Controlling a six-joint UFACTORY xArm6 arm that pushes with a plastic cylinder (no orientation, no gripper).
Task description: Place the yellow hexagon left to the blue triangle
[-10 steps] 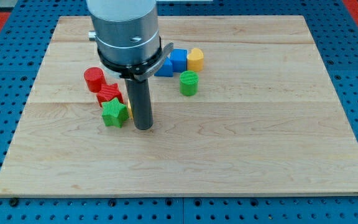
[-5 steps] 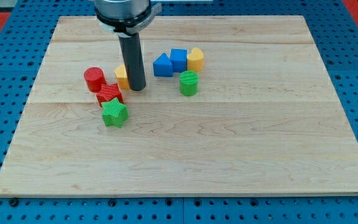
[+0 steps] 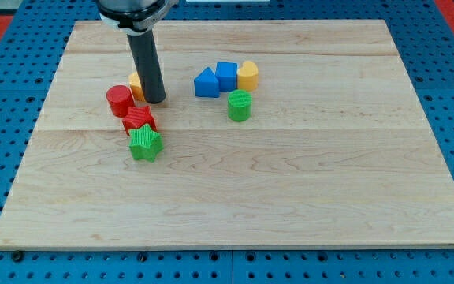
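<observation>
tip: your rod's lower end, my tip (image 3: 154, 100), rests on the table (image 3: 306, 189); the arm carries no gripper, so no open or closed state to give you.
yellow hexagon (image 3: 135, 84): touching the tip on its left, mostly hidden behind the rod.
blue triangle (image 3: 206, 83): right of the tip, apart from it.
red cylinder (image 3: 119, 101): just left of the tip.
</observation>
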